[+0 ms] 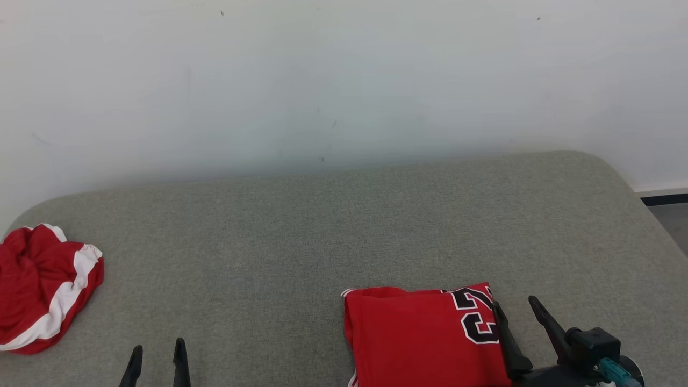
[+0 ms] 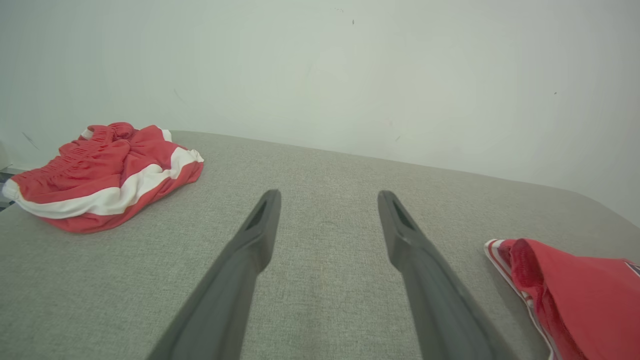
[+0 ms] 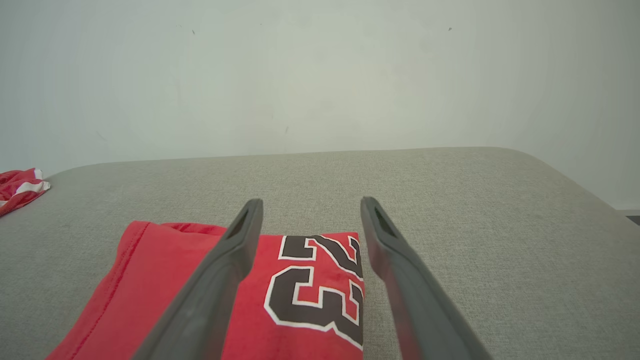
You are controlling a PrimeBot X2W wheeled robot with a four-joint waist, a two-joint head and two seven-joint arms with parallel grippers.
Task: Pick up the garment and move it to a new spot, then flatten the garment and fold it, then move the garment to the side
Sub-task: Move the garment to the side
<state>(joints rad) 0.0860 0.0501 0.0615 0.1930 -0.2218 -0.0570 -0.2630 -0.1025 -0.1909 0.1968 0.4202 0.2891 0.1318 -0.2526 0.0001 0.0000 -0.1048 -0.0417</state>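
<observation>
On the grey padded surface [image 1: 322, 231], toward its near right part, a red jersey [image 1: 419, 338] is found folded into a flat rectangle, with a black, white-edged number 23 showing at its right end. The jersey is seen lying flat on the surface, and its near edge is cut off by the bottom of the head view.

The right gripper [image 1: 514, 302] is positioned at the jersey's right edge, with its two dark fingers spread wide and nothing between them. In the right wrist view the gripper [image 3: 311, 202] is seen above the jersey [image 3: 305, 295]: one finger crosses the red cloth and the other lies just past the edge bearing the number. Contact between finger and cloth cannot be determined.

The left gripper [image 1: 157, 346] is noted at the lower left, over bare surface, well apart from the jersey. In the left wrist view its fingers are also spread wide and empty [image 2: 328, 196], with the jersey's folded corner [image 2: 590, 295] seen off to one side.

A crumpled pair of red shorts with a white band [image 1: 43, 290] is recorded at the far left edge of the surface, well apart from both grippers. The shorts also appear in the left wrist view [image 2: 100, 175] and, partly, in the right wrist view [image 3: 20, 187]. A pale wall [image 1: 322, 80] stands behind the surface.
</observation>
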